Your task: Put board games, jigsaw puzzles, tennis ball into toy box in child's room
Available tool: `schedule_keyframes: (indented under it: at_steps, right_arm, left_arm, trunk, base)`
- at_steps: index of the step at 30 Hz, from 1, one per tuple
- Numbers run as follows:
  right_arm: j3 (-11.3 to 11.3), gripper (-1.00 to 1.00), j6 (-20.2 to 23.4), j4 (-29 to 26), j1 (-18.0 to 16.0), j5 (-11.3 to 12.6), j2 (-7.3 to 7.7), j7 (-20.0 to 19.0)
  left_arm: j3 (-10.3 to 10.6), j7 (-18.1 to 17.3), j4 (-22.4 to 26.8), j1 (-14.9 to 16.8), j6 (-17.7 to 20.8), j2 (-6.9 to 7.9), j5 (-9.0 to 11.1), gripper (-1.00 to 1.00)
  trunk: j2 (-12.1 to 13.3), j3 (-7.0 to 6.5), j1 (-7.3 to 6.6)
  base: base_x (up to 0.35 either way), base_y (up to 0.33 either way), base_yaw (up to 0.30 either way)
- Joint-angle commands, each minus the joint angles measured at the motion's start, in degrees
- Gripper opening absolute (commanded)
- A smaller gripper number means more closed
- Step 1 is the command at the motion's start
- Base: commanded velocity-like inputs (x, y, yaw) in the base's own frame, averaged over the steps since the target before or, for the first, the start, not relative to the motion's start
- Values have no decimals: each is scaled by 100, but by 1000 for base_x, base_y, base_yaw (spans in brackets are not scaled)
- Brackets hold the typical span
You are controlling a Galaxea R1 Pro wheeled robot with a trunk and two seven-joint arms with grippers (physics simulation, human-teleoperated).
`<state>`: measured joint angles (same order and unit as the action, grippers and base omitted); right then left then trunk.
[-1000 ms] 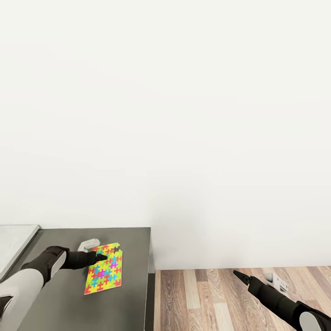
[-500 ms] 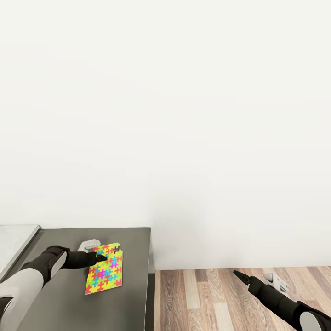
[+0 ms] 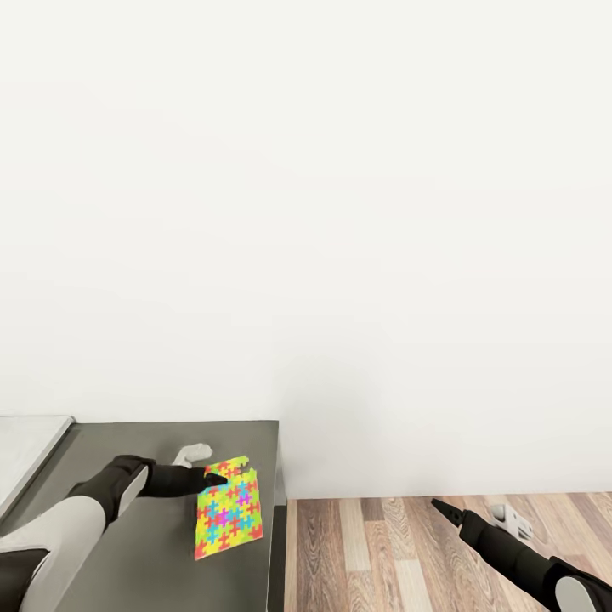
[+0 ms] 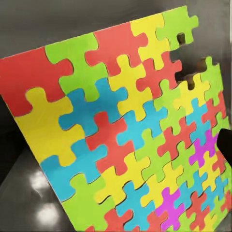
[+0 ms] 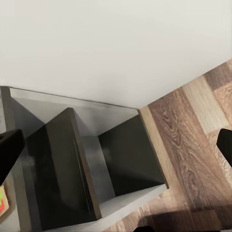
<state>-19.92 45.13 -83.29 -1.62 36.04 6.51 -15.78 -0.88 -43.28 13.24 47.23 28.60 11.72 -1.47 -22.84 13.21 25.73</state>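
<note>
Left gripper (image 3: 217, 478) clamps top edge of jigsaw puzzle (image 3: 228, 507); puzzle hangs below fingertips, tilted, above dark grey side unit (image 3: 153, 561) near its right edge. Right gripper (image 3: 444, 509) over wood-plank floor (image 3: 374, 552), jaws spread, empty.

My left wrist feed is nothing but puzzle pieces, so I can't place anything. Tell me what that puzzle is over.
Observer: In the head view, the jigsaw puzzle is tilted over the dark grey-topped side unit, near its right edge, where the wood floor begins.
Operator: Report what holds it.
Observer: The left end effector is shut on the puzzle's upper edge.
Operator: Give me the right arm.
Observer: The right end effector hovers over the floor, open and empty.
</note>
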Motion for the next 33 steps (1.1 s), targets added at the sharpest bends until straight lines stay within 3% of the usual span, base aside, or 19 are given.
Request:
schedule_keyframes:
  at_steps: [1,18,33]
  right_arm:
    - [-13,100,31,-3,-5,-17,-1,-43]
    - [-21,100,31,-3,-5,-17,-1,-66]
    - [-21,100,31,-3,-5,-17,-1,-66]
  left_arm:
    - [33,-26,-155,-3,37,-168,-20,100]
    - [96,-118,-155,-3,31,-158,-11,100]
    - [96,-548,-155,-3,31,-133,-28,100]
  trunk:
    - [-7,12,5]
    - [-7,12,5]
    - [-7,12,5]
  base:
    - [0,0,0]
    - [0,0,0]
    - [0,0,0]
